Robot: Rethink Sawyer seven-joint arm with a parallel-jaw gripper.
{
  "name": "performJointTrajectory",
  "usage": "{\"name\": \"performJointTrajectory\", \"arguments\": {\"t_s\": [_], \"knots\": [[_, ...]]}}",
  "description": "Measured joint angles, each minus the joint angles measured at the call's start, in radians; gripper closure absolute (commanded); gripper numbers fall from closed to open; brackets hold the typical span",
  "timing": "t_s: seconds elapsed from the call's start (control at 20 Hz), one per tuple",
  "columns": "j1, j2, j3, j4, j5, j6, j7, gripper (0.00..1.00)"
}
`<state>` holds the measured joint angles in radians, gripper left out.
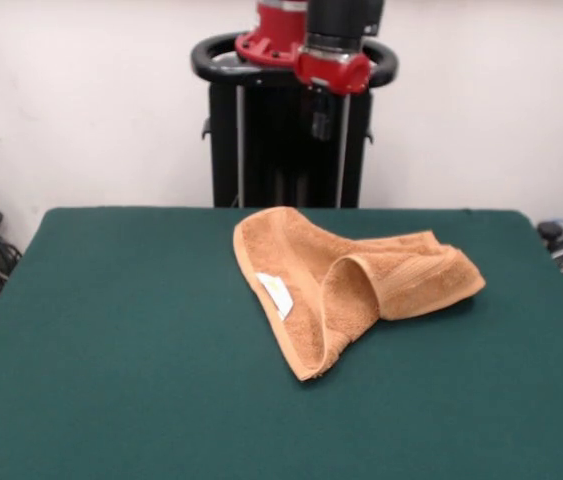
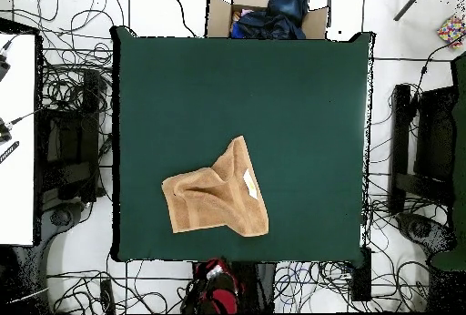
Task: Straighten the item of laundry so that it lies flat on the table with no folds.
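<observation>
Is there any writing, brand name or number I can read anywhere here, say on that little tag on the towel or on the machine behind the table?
No text can be read in either view.
White tag on the orange towel: a faint yellowish mark, too small and blurred to read.
Red and black arm and black pedestal: no label or number visible.
Cardboard box beyond the green table: no print legible.
</observation>
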<state>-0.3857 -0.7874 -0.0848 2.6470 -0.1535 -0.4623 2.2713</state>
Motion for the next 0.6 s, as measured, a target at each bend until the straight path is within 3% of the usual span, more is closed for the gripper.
{"name": "performJointTrajectory", "arguments": {"t_s": [0.2,0.3,0.6], "knots": [[-0.005,0.071,-0.001,-0.069,-0.134,0.015,0.000,1.00],[-0.015,0.137,-0.001,-0.128,-0.245,0.016,0.000,1.00],[-0.017,0.265,-0.004,-0.237,-0.399,0.015,0.000,1.00]]}}
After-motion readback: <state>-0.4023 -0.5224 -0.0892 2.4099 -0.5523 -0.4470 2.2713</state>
